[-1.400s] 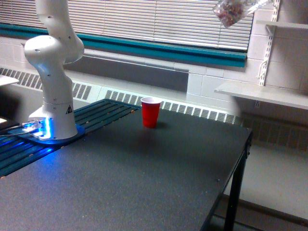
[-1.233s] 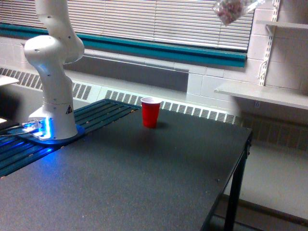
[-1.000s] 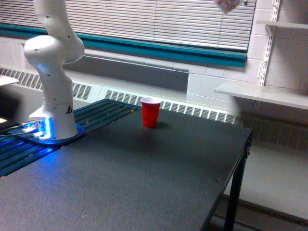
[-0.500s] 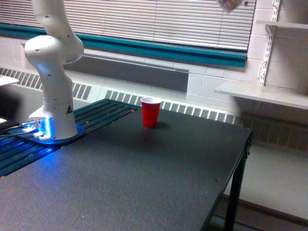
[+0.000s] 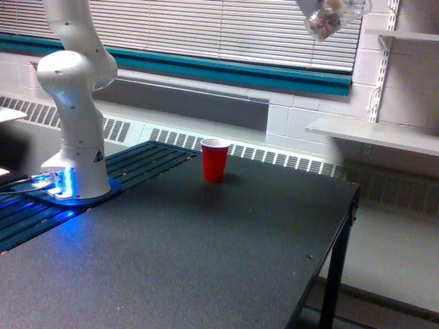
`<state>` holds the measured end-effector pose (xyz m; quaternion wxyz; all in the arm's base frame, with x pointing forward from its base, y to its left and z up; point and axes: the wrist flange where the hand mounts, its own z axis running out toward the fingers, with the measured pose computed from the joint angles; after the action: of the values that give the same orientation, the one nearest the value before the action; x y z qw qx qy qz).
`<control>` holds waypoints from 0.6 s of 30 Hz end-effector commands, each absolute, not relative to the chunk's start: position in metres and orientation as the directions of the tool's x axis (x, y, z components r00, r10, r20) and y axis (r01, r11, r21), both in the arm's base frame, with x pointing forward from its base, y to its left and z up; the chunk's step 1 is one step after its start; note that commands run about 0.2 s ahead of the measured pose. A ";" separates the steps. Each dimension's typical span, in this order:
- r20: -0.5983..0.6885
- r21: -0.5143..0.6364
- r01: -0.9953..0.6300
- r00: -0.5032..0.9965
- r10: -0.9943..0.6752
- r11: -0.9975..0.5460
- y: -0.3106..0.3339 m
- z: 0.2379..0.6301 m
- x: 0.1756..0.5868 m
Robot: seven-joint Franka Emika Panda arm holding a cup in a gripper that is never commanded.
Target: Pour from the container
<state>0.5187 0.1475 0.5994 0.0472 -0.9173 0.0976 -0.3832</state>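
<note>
The small clear plastic container of pinkish-brown bits (image 5: 327, 19) hangs high above and well to the exterior view's right of the opaque red plastic cup (image 5: 215, 160), so it should be centred over that cup before tipping; the gripper is out of view.

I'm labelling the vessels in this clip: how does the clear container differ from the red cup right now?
The clear container is see-through, with pinkish-brown bits showing inside; the red cup is opaque. The container hangs tilted high in the air at the frame's top; the red cup stands upright on the black table. The container lies well toward the exterior view's right of the cup. Both look similarly small.
</note>
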 end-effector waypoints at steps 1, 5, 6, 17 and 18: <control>0.716 -0.155 -0.067 0.679 -0.159 -0.986 0.179 0.604 0.488; 0.711 -0.147 -0.032 0.691 -0.128 -0.989 0.194 0.593 0.470; 0.709 -0.146 -0.025 0.694 -0.122 -0.989 0.198 0.589 0.465; 0.680 -0.110 0.035 0.731 -0.050 -0.993 0.224 0.545 0.416; 0.677 -0.109 0.035 0.735 -0.048 -0.993 0.224 0.541 0.412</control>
<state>0.4297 0.2160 0.5599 0.0563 -0.9259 0.0094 -0.3734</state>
